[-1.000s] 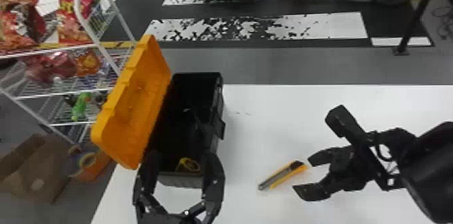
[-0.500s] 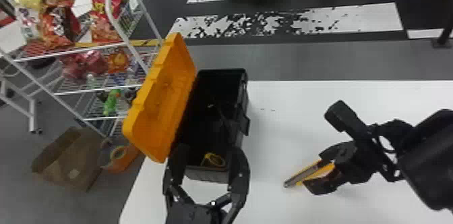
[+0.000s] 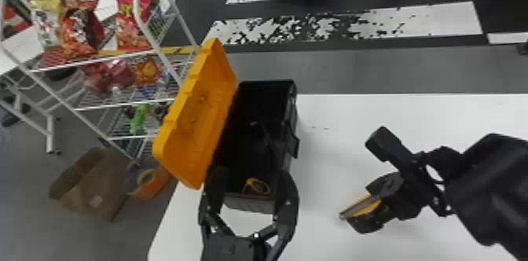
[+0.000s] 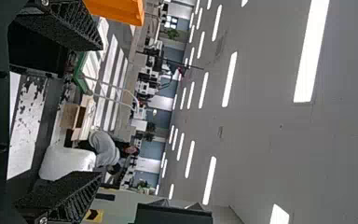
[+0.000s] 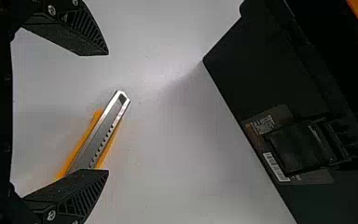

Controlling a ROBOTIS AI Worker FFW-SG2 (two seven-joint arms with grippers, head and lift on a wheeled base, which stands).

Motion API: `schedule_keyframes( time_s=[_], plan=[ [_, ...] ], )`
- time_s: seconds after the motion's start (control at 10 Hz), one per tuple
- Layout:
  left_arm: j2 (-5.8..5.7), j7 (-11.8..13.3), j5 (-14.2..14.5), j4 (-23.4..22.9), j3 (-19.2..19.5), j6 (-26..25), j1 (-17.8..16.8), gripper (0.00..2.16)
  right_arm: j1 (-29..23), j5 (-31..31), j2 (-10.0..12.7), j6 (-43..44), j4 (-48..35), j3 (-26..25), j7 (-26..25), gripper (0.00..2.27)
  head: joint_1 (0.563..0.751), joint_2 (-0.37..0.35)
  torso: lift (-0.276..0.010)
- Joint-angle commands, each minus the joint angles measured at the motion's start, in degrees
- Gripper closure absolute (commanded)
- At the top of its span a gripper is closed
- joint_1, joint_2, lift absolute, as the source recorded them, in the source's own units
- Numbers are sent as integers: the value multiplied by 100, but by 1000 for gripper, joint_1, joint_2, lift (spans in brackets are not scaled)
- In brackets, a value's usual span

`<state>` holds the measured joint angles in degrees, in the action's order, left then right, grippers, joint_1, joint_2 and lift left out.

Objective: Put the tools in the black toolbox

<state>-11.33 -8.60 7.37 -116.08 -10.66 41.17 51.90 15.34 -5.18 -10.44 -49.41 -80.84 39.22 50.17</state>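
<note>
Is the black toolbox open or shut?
Open. The orange lid leans away to the left, and a yellow thing shows inside the black toolbox.

We see free counter [image 3: 326, 154] between the black toolbox [image 3: 292, 122] and the right end effector [image 3: 359, 206]; the upraised orange lid [image 3: 196, 114] walls off the box's left; the left end effector [image 3: 251, 179] obstructs its near end.

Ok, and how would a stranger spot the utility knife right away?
On the white table stands a black toolbox with its orange lid open. To its right, by the right gripper, lies the slim yellow knife with a silvery metal strip. Unlike the looped yellow item inside the toolbox, it is straight.
</note>
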Motion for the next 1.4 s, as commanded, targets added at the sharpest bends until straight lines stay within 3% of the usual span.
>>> schedule_keyframes(
  time_s=[0.0,0.7,1.3],
  plan=[
    [-9,8,10,6,2,0,4,43,92,0,157,110,227,86,-43,113,695,350,-39],
    [-18,25,10,-73,90,18,119,43,321,-9,517,567,939,358,-157,113,695,350,-39],
    [-18,43,10,-99,160,0,145,43,242,-27,517,567,1000,411,-175,113,695,350,-39]
  ],
)
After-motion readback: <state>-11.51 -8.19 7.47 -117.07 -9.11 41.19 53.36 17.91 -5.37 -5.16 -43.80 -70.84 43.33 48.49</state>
